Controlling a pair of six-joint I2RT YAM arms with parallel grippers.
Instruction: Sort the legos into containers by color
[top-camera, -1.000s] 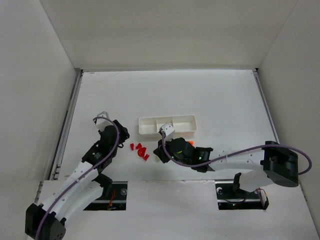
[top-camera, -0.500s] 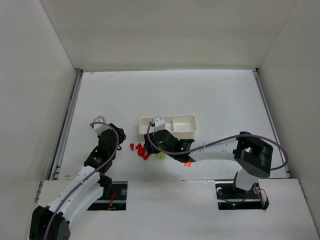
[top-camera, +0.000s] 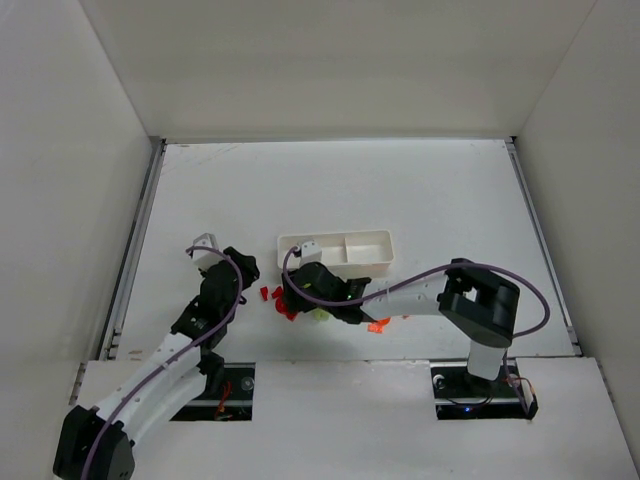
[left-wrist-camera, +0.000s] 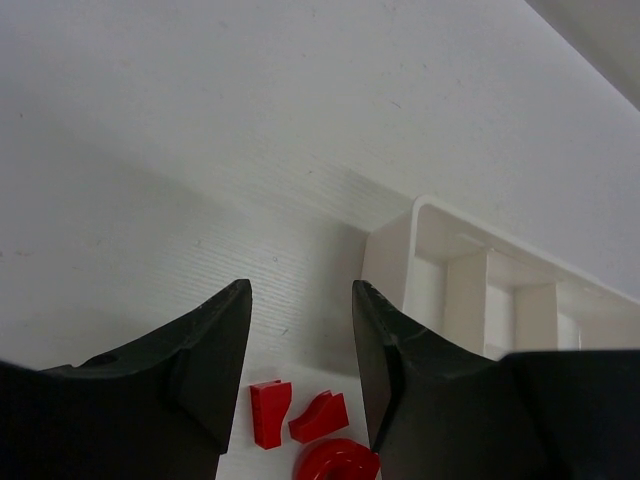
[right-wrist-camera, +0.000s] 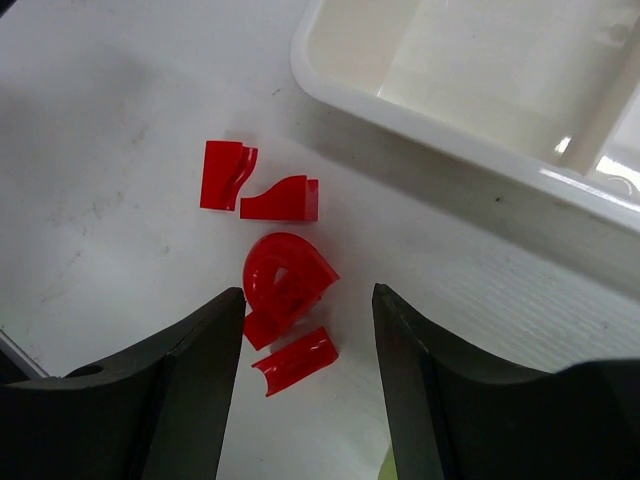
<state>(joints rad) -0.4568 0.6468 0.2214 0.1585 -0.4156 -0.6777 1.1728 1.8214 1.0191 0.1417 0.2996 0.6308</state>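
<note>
The right hand (right-wrist-camera: 308, 293), fingers apart and empty, straddled the tiny red plastic bricks (right-wrist-camera: 285, 280) at frame centre, seemingly to grasp one.

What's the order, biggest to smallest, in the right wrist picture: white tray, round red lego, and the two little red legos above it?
1. white tray, even with part cut off.
2. round red lego.
3. left little lego and right little lego: they look alike, so no ranking.
</note>
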